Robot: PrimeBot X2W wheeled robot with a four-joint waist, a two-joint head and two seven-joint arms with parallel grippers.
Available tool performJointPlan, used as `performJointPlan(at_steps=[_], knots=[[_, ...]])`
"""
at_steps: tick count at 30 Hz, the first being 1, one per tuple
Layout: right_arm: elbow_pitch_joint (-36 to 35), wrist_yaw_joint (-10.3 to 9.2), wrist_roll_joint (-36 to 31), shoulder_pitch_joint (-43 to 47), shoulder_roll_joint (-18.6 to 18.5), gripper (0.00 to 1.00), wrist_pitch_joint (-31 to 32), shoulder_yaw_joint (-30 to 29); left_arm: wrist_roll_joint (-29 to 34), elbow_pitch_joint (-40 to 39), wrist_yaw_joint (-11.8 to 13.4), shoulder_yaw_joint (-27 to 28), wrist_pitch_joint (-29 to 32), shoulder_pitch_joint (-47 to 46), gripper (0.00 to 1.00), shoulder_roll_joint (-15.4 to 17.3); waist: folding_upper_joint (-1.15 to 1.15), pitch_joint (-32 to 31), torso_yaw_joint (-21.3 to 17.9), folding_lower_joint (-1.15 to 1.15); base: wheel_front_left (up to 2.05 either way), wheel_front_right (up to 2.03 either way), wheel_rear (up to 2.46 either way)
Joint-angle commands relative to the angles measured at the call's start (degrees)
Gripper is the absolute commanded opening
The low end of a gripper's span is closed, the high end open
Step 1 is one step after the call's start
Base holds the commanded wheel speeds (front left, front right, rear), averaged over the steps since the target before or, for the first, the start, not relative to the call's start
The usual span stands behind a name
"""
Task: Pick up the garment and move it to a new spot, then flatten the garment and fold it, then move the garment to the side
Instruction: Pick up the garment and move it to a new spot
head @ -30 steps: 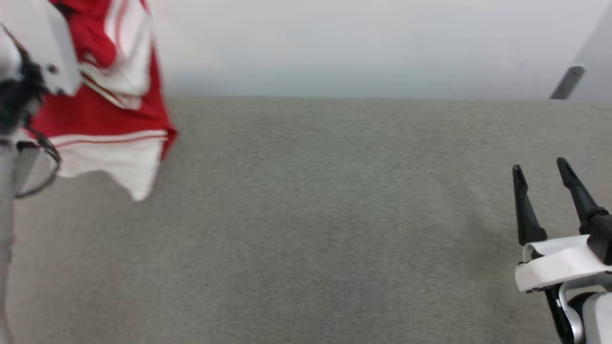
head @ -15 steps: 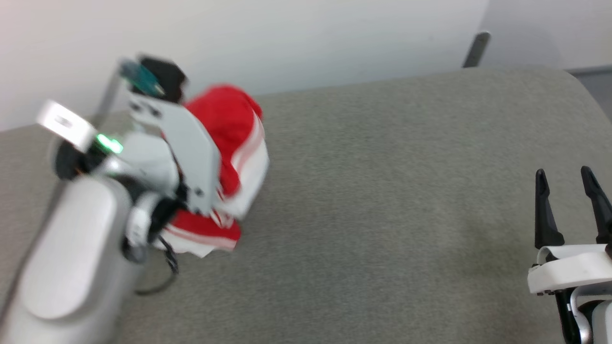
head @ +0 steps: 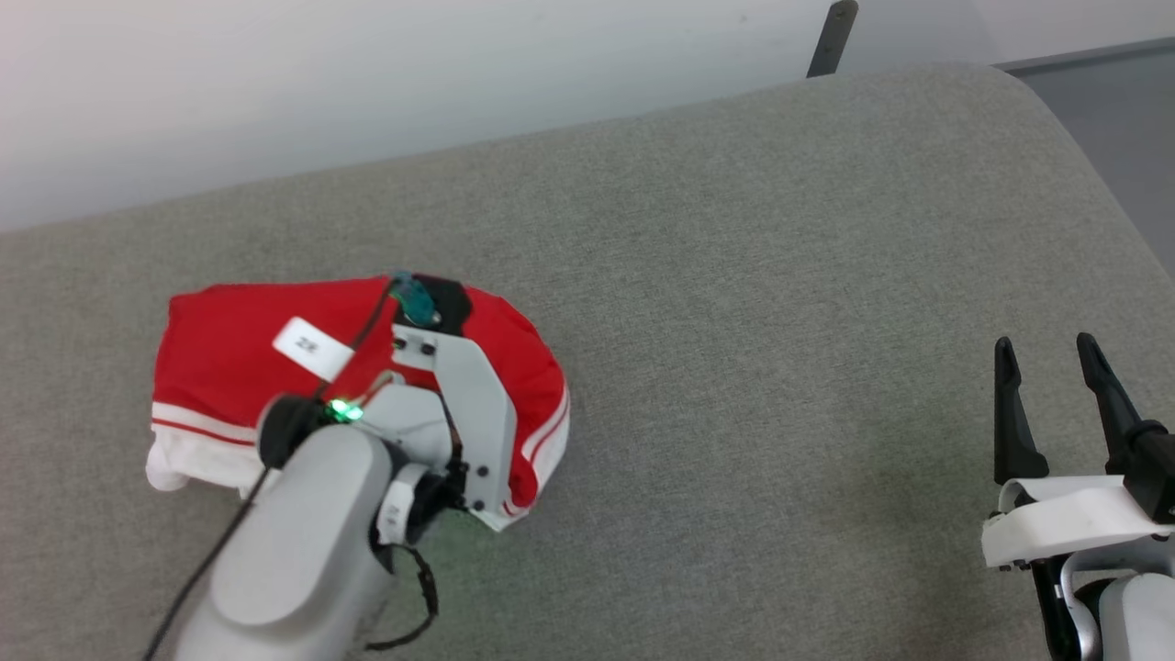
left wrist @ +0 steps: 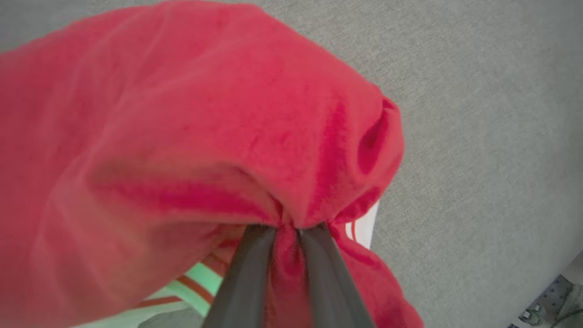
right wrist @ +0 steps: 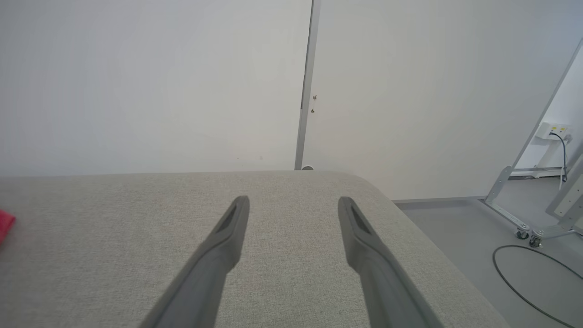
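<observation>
The garment (head: pixel 229 363), red with white striped trim, lies bunched on the left part of the grey padded surface (head: pixel 734 321). A white label shows on my left arm. My left forearm and wrist (head: pixel 459 404) reach over the garment and hide the fingers in the head view. In the left wrist view my left gripper (left wrist: pixel 288 228) is shut on a pinched fold of the garment (left wrist: pixel 191 114). My right gripper (head: pixel 1046 353) stands open at the lower right, nothing between its fingers (right wrist: pixel 227 232). A red sliver of the garment (right wrist: pixel 5 225) shows at the right wrist view's left edge.
The padded surface ends in a rounded corner at the right, with grey floor (head: pixel 1129 110) beyond it. A white wall and a dark post (head: pixel 831 37) stand behind. On the floor to the right lie a black cable (right wrist: pixel 524 273) and a wheeled metal frame (right wrist: pixel 524 200).
The head view has swung right and down. The garment, which hung in the air from my left gripper, now rests on the surface, still gripped. The right gripper stays open.
</observation>
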Motion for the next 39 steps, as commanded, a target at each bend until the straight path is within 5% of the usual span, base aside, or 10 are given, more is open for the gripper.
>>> performJointPlan(at_steps=[1,8,10,12,14,28,39], knots=[[0.41,-0.04,-0.01,-0.48,0.24,1.00,-0.32,0.15,-0.21,1.61,-0.47,-0.38,-0.48,0.03,0.00,-0.71,0.00,0.11,-0.08,0.00,0.00,0.00,0.00],[2.24,-0.04,-0.05,-1.13,0.14,1.00,-0.79,1.36,-0.52,10.50,-2.30,-2.34,-1.98,-0.79,0.01,-3.10,0.00,-0.76,0.30,0.00,0.00,0.00,0.00],[2.76,-0.04,0.09,-1.25,-0.18,1.00,-0.91,1.70,-0.65,12.52,-3.13,-2.66,-2.76,-1.00,0.47,-3.55,0.00,-1.31,0.65,0.00,0.00,0.00,0.00],[3.03,-0.04,-0.06,-1.25,-0.33,1.00,-0.97,2.10,-1.08,14.08,-3.89,-2.80,-3.30,-1.53,0.64,-3.99,0.00,-1.92,1.03,0.00,0.00,0.00,0.00],[3.20,-0.04,-0.15,-1.15,-0.69,1.00,-0.94,2.36,-1.09,14.85,-4.79,-3.07,-4.10,-2.18,1.00,-4.20,0.00,-2.70,1.56,0.00,0.00,0.00,0.00],[3.15,-0.04,0.07,1.45,-2.94,1.00,0.60,3.42,-4.02,8.82,-8.79,-1.50,-7.72,-0.82,1.00,-2.41,0.00,-9.68,6.86,0.00,0.00,0.00,0.00],[1.63,-0.04,0.51,3.79,-3.34,1.00,0.98,3.22,-4.06,-6.03,-8.62,4.91,-21.45,7.20,1.00,3.85,0.00,-13.30,11.66,0.00,0.00,0.00,0.00]])
